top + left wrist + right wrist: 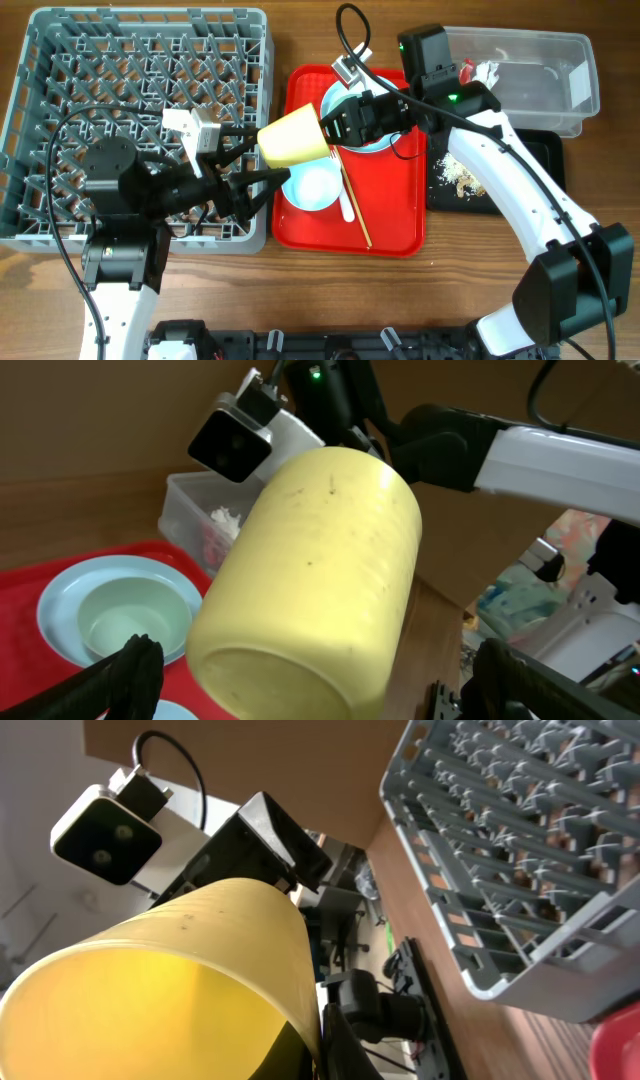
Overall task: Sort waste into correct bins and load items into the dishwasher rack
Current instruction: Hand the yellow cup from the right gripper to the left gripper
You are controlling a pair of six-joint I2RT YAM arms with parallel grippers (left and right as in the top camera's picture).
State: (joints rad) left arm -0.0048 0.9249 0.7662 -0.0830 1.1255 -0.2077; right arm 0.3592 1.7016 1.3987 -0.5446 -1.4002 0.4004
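Observation:
My right gripper [335, 128] is shut on the rim of the small yellow cup [295, 137] and holds it on its side in the air between the red tray and the grey dishwasher rack [60, 60]. My left gripper [268, 158] is open, its fingers on either side of the cup's base, apart from it. In the left wrist view the cup [320, 560] fills the space between the spread fingers [320, 685]. In the right wrist view one finger [340, 1050] sits at the cup's rim [150, 990]. One blue-green bowl [312, 188] sits on the tray, another [375, 142] lies under the right arm.
A white fork [347, 207] and a wooden stick [356, 205] lie on the red serving tray [395, 215]. The clear tub [530, 70] holds a red wrapper [466, 72] and a tissue [488, 70]. The black tray [500, 190] holds rice scraps [462, 178].

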